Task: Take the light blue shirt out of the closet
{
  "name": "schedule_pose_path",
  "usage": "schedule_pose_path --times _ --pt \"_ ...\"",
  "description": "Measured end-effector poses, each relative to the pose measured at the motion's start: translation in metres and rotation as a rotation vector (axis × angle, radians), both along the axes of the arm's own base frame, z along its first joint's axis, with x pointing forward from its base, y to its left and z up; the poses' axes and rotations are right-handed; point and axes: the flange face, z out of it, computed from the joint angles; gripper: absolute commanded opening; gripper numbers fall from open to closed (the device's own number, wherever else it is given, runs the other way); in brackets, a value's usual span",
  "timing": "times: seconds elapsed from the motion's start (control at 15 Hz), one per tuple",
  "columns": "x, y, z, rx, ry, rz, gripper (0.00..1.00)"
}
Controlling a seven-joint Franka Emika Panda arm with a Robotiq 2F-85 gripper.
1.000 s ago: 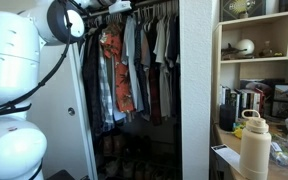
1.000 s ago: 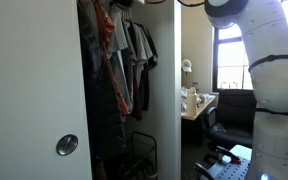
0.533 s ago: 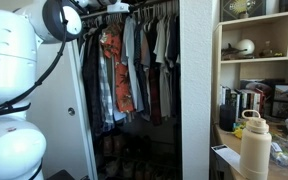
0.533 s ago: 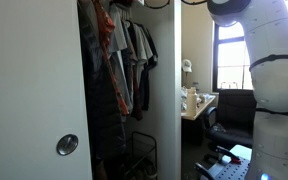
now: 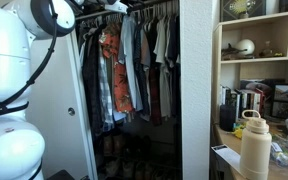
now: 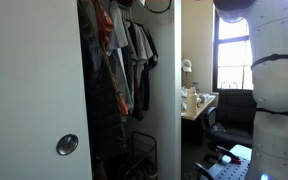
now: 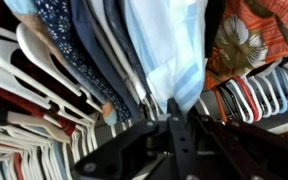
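Note:
In the wrist view the light blue shirt (image 7: pixel 169 45) hangs among other clothes, and its bunched fabric narrows down between my black gripper fingers (image 7: pixel 174 105), which look shut on it. An orange floral shirt (image 7: pixel 249 35) hangs beside it on one side and a navy dotted garment (image 7: pixel 69 40) on the other. In an exterior view my arm reaches to the closet rod at the top (image 5: pixel 104 8), above the row of hanging shirts. The orange floral shirt (image 5: pixel 111 65) shows there too. I can pick out the light blue shirt beside it in that exterior view.
White and red hangers (image 7: pixel 24 70) crowd the rod. The white closet wall (image 5: pixel 196 90) stands beside a shelf unit (image 5: pixel 259 55), with a cream bottle (image 5: pixel 254 145) on a desk. A door with a round knob (image 6: pixel 67 145) fills the near side. A wire rack (image 6: pixel 139 155) sits on the closet floor.
My arm's upper joint has drifted steadily away from the closet opening and slightly upward in both exterior views. The clothes have hardly moved.

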Motion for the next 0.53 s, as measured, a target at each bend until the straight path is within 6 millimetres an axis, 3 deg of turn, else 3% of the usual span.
schedule_pose_path --times 0.53 --pt "-0.016 -0.019 -0.018 0.084 0.002 0.046 0.07"
